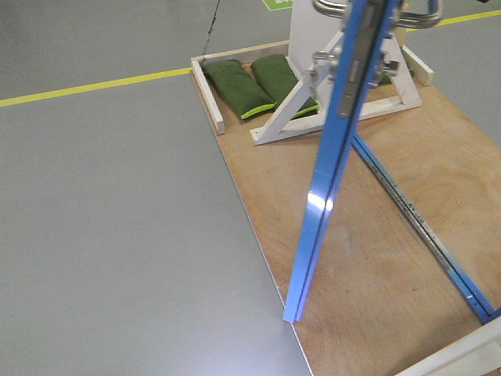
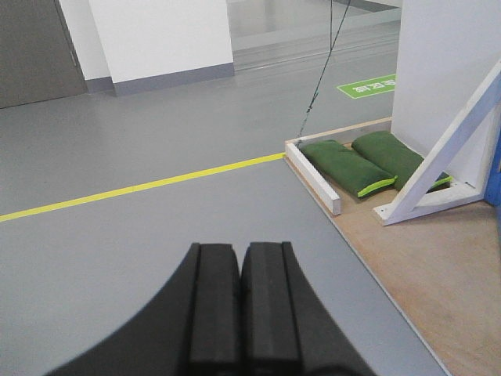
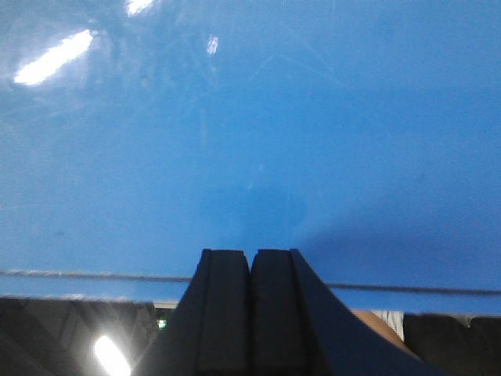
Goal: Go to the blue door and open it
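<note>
Exterior front-facing view: blue door (image 1: 325, 196) upright on plywood platform (image 1: 391, 274), standing ajar, long axis vertical, latch edge turned toward camera. Press right fingers (image 3: 227, 305), closed together just before the glossy panel, flat and steadily near the latch side for best leverage. Park left fingers (image 2: 215, 305), likewise together, clear over grey floor (image 2: 117, 235).

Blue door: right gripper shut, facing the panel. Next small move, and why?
Probably ease the right gripper forward, pushing the blue door wider. Its jaws are shut and the panel fills the right wrist view; contact can't be confirmed. The front view shows the door edge-on, swung off the white frame. The left gripper, shut, faces floor.
</note>
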Controlling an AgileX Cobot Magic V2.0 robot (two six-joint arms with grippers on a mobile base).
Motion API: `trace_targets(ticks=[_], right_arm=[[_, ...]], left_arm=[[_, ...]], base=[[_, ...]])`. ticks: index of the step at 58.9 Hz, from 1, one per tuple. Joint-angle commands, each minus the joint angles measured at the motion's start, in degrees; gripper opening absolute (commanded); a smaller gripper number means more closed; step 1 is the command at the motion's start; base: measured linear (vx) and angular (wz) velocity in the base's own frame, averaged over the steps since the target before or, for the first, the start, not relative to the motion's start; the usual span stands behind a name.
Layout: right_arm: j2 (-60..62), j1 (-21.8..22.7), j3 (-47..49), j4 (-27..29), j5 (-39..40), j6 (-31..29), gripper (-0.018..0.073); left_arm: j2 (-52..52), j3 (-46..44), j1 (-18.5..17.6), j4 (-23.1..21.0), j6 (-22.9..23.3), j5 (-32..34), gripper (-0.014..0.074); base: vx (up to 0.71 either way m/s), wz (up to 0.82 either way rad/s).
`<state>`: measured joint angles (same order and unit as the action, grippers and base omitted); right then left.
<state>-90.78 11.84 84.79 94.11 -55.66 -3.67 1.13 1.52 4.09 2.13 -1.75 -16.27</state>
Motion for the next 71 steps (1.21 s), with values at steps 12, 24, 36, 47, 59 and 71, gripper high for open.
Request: trace_targets(ticks=[12, 24, 36, 47, 59, 71], right_arm=[[2.41, 0.39, 1.94, 3.58, -0.21, -0.27, 0.0002], [2.32, 0.39, 1.94, 3.22, -0.66, -0.27, 0.0002], [2.11, 0.39, 1.94, -6.62, 2.95, -0.27, 0.0002], [2.11, 0.39, 2.01, -22.84, 10.86, -0.27, 0.0002], [1.93, 0.39, 3.74, -36.19, 21.28, -0.27, 0.0002], [1.93, 0.34, 11.01, -43.20, 25.06, -0.27, 0.0002]], left_arm=[[0.35, 0.07, 0.15, -0.42, 0.14, 4.95, 0.0070], [0.35, 0.07, 0.15, -0.42, 0.14, 4.95, 0.0070], [0.35, 0.07, 0.15, -0.42, 0.14, 4.95, 0.0070], [0.35, 0.07, 0.15, -0.42, 0.14, 4.95, 0.0070], [0.35, 0.07, 0.15, -0.42, 0.14, 4.95, 0.0070], [0.35, 0.07, 0.15, -0.42, 0.14, 4.95, 0.0070]], base=[[0.00, 0.00], [0.00, 0.00], [0.00, 0.00], [0.00, 0.00], [0.00, 0.00], [0.00, 0.00]])
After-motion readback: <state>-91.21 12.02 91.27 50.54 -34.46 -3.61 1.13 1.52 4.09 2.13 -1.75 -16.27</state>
